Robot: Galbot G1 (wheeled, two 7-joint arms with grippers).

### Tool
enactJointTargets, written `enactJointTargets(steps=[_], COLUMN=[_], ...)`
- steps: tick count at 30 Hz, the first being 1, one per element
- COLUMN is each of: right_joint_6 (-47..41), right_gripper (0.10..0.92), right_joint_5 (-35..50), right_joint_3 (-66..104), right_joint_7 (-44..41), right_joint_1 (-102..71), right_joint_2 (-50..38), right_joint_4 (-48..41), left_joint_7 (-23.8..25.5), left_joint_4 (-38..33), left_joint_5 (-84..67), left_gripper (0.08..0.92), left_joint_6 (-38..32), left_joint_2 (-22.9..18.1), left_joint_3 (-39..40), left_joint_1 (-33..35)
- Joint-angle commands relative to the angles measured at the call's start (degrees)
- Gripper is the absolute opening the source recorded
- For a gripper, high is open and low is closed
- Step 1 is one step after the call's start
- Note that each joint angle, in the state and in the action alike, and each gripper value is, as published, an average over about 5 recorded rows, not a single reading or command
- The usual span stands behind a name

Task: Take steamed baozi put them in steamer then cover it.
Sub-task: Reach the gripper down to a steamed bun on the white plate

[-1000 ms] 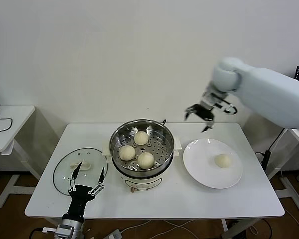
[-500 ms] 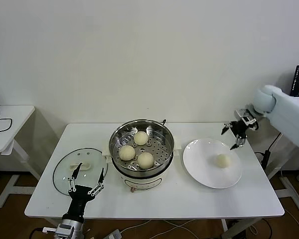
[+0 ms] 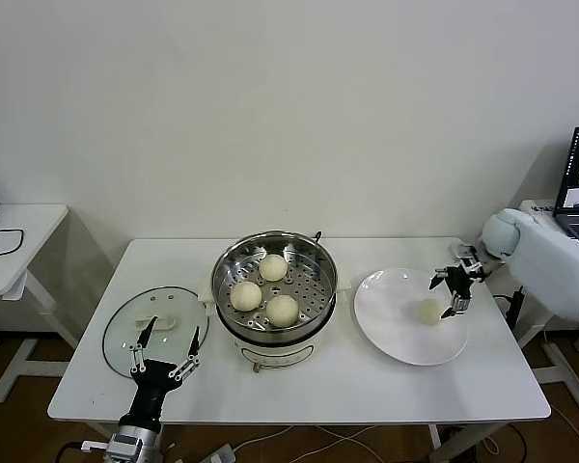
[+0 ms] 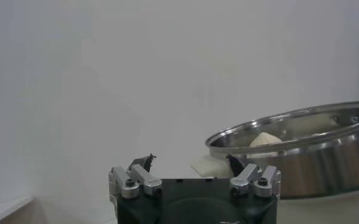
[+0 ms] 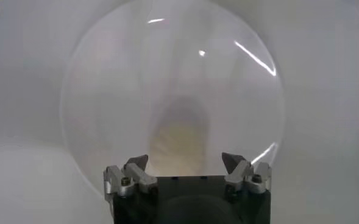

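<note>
Buns first: three steamed baozi [image 3: 265, 287] already sit on the perforated tray of the steamer [image 3: 275, 285], well off to the side of the right claw [image 3: 451, 292], and the fourth bun [image 3: 427, 312] lies alone on the white plate [image 3: 391, 333], just below and beside that claw's tips. The right claw is spread wide — in the right wrist view the bun [image 5: 178, 139] shows between and beyond its fingers [image 5: 136, 164], not yet touched.

To do this pick well, I would centre the spread fingers on either side of the bun, lower until the tips reach its lower half, and close gently; soft dough will likely dent or slip if pinched high or hard. Lifting straight up before crossing toward the steamer should keep it clear of the pot's rim.

The left claw [image 3: 164, 350] waits, also spread, near the counter's [image 3: 367, 391] front edge, well above the level of the glass cover [image 3: 154, 326] — still to be brought down for the lid afterwards.
</note>
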Motion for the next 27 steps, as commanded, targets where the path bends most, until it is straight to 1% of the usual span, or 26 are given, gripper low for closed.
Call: enactJointTargets(steps=[1, 13, 19, 23, 27], right_joint_6=[-0.2, 0.3, 0.4, 0.3, -0.3], right_gripper=[0.823, 0.813, 0.724, 0.671, 0.655], right_joint_5=[-0.9, -2.6, -3.1, -2.8, -1.3], right_joint_3=[1.3, 1.9, 1.8, 1.0, -1.1], right_joint_7=[1.1, 0.8, 0.5, -0.4, -3.2], right_joint_1=[-2.9, -3.1, -2.7, -1.0, 3.7], right_joint_2=[3.1, 5.2, 5.6, 5.0, 4.0], right_joint_4=[-4.9, -7.7, -7.6, -6.0, -2.6], left_joint_7=[0.0, 0.0, -0.1, -0.1, -0.1], left_joint_4=[0.2, 0.5, 0.5, 0.4, 0.3], left_joint_5=[0.0, 0.0, 0.0, 0.0, 0.0], left_gripper=[0.823, 0.823, 0.823, 0.823, 0.823], left_joint_6=[-0.1, -0.2, -0.2, -0.2, -0.1], left_joint_2=[0.1, 0.0, 0.0, 0.1, 0.2], left_joint_3=[0.0, 0.0, 0.0, 0.1, 0.2], left_joint_1=[0.0, -0.2, -0.3, -0.3, -0.4])
